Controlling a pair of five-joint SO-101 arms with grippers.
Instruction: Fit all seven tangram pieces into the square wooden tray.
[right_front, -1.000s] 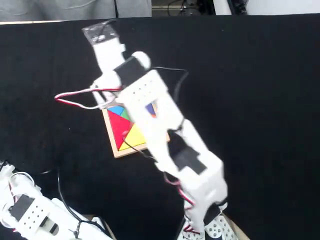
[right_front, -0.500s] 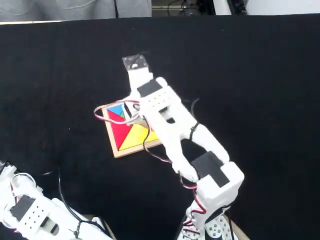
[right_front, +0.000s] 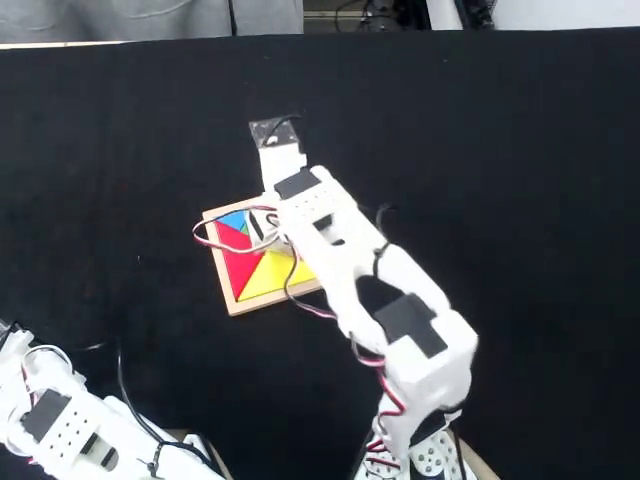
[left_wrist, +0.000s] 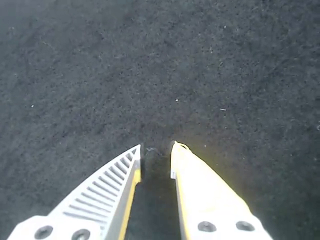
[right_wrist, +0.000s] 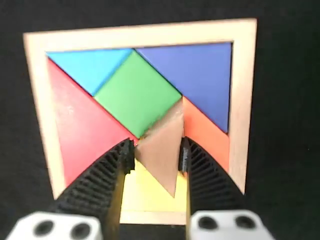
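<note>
The square wooden tray (right_wrist: 140, 29) lies right under my right gripper (right_wrist: 156, 147). It holds a light blue triangle (right_wrist: 87, 67), a green square (right_wrist: 137, 92), a dark blue triangle (right_wrist: 200, 75), a red triangle (right_wrist: 82, 135), an orange piece (right_wrist: 207, 137) and a yellow triangle (right_wrist: 142, 197). My black fingers are shut on a brown triangle (right_wrist: 162, 157), held point-down over the tray's middle. In the high view the right arm covers much of the tray (right_front: 220, 268), with its gripper (right_front: 272, 132) at the far end. My left gripper (left_wrist: 156, 146) hovers over bare cloth, fingers slightly apart, holding nothing.
Black cloth (right_front: 500, 150) covers the whole table. The left arm (right_front: 55, 420) rests at the near left corner, well away from the tray. Red and white cables (right_front: 215, 238) loop beside the tray's far corner.
The right arm shifted a little toward the tray's middle and dropped closer to it. The left arm has stayed put.
</note>
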